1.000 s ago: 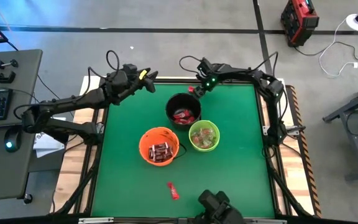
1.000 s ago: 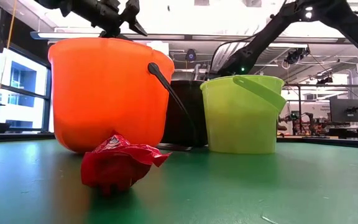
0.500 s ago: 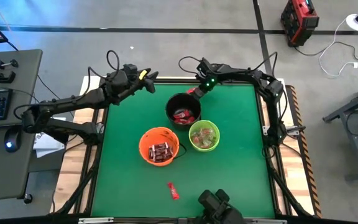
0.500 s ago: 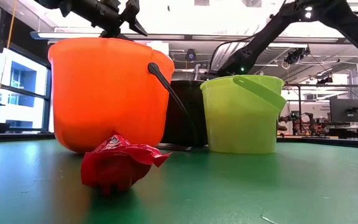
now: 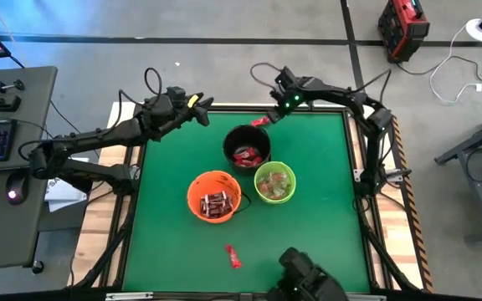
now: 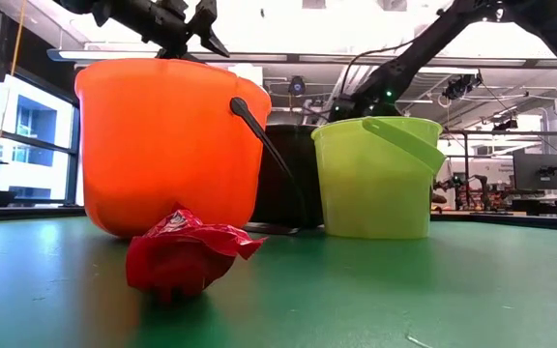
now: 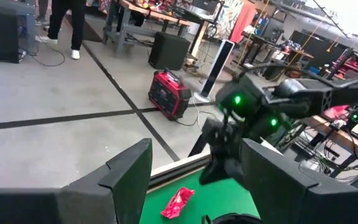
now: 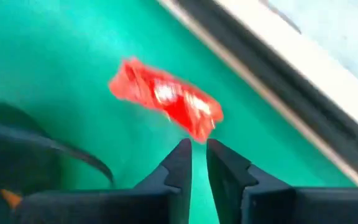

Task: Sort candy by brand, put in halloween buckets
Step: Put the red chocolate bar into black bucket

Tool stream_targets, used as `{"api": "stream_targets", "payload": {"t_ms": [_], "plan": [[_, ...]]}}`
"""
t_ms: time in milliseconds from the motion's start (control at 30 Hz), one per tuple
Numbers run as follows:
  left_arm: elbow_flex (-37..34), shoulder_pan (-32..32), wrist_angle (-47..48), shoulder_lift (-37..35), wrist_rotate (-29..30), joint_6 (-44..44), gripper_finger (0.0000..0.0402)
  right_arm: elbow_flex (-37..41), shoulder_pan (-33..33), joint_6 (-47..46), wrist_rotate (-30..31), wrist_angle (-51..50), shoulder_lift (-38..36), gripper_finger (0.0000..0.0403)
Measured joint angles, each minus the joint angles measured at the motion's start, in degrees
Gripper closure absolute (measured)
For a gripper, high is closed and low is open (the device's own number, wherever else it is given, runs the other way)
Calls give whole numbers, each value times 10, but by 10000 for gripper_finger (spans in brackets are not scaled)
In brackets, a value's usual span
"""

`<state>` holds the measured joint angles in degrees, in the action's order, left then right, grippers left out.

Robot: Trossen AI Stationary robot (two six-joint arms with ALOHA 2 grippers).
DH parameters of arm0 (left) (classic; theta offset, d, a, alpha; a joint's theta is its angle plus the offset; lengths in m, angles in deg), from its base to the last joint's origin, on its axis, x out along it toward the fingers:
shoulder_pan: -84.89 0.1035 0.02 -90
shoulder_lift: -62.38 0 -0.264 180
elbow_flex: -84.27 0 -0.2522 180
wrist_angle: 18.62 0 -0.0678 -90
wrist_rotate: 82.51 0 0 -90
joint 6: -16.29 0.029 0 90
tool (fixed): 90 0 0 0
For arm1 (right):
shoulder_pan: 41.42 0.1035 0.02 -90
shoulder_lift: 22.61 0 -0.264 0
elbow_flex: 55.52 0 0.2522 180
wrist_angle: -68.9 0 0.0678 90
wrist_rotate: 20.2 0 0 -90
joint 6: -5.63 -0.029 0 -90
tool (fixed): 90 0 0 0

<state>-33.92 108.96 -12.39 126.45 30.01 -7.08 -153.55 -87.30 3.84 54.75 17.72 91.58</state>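
The right gripper [image 8: 197, 155], fingers nearly closed and empty, is positioned beside a red candy [image 8: 166, 99] near the table edge [image 5: 224, 107]. The candy risks being nudged off.

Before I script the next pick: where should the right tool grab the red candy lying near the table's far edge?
Across the middle of the red candy, from above; it lies flat and elongated, so straddle its narrow width. The right tool is nearly shut; open it first.

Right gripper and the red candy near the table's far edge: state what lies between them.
Nothing: in the right wrist view, only bare green table separates the right gripper from the red candy.
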Motion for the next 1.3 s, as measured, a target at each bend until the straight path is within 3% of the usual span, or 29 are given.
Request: {"api": "stream_targets", "payload": {"t_ms": [133,300,467,633,833,1100,1300], "plan": [[0,0,1,0,0,0,170,0,-11,-35,-54,56,2,329],[0,0,1,0,0,0,170,-1,-7,-65,-66,76,28,248],[0,0,1,0,-1,-4,170,0,10,-118,6,84,51,181],[0,0,3,0,-1,-4,170,0,25,-117,24,89,61,170],[0,0,14,0,-1,-4,170,-1,43,-102,66,90,70,205],[0,0,23,0,-1,-4,170,-1,46,-86,69,66,69,383],[0,0,22,0,-1,-5,170,1,21,-47,63,21,20,383]]}}
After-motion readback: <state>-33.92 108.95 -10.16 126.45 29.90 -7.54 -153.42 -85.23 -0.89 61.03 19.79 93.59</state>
